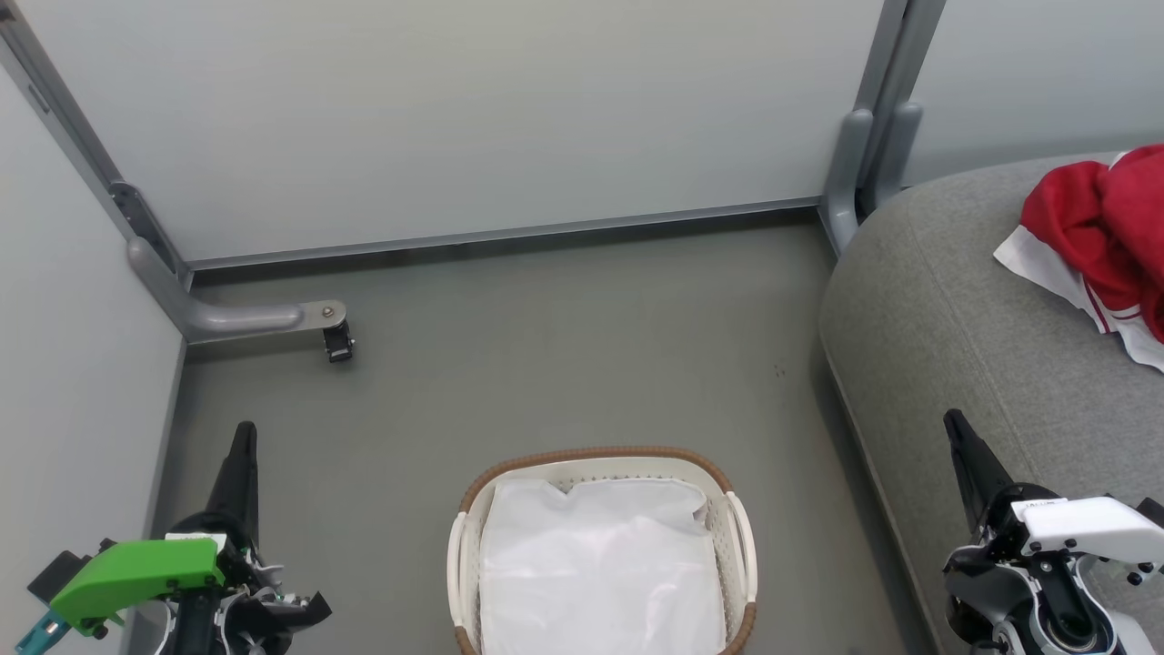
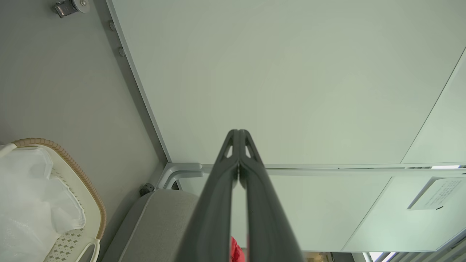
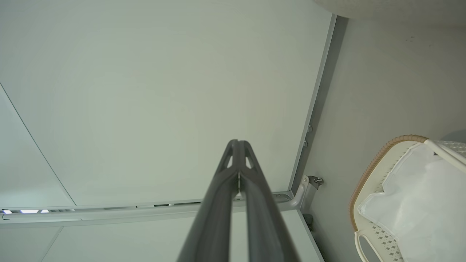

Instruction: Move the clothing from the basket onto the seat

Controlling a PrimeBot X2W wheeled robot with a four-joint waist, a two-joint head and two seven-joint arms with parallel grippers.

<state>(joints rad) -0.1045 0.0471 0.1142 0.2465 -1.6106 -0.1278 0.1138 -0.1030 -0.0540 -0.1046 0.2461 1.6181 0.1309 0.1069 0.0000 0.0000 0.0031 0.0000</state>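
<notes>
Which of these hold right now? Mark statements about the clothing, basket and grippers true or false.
1. The red clothing lies on the grey seat. True.
2. The basket holds a red garment. False: a white sheet lies in it.
3. The left gripper and the right gripper are both shut. True.
4. The basket stands on the seat. False: it stands on the floor beside it.

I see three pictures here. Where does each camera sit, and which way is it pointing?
Head view: on the head, looking down at floor, basket, seat, clothing; both arms' jaws in lower corners.
Left wrist view: on the left wrist, facing the wall along its shut jaws.
Right wrist view: on the right wrist, likewise.
All three share the basket.
</notes>
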